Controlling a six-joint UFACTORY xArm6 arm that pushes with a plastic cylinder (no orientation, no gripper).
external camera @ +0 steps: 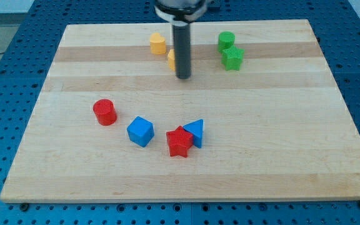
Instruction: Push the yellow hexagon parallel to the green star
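Board: the wooden board (186, 178) lies on a blue perforated bench (5, 75) and is the largest thing here; every place below is given from the green star.
Rod: a straight dark rod (183, 47) comes down from the view's top and stands well to the star's left.
My tip: my tip (184, 77) rests on the board, left of the star and a little lower in the view; it has no jaws and holds nothing, it can only push.
Green star: the green star (233, 59) sits near the board's top edge, toward the view's right.
Green cylinder: the green cylinder (226, 41) is just above the star, touching or nearly so.
Yellow hexagon: the yellow hexagon (172, 59) is left of the star at about the same height in the view, mostly hidden behind the rod, so its shape is hard to confirm.
Yellow block: a second yellow block (158, 44), rounded on one side, lies farther left of the star and slightly higher.
Lower group: the red cylinder (105, 112), blue cube (140, 131), red star (179, 142) and blue triangle (195, 132) lie well below and left of the star.
Handling: the hexagon looks small, rigid and light, likely to slide readily on smooth wood and to turn if struck off-centre; I judge a flat side, pushed through its middle, the best contact.
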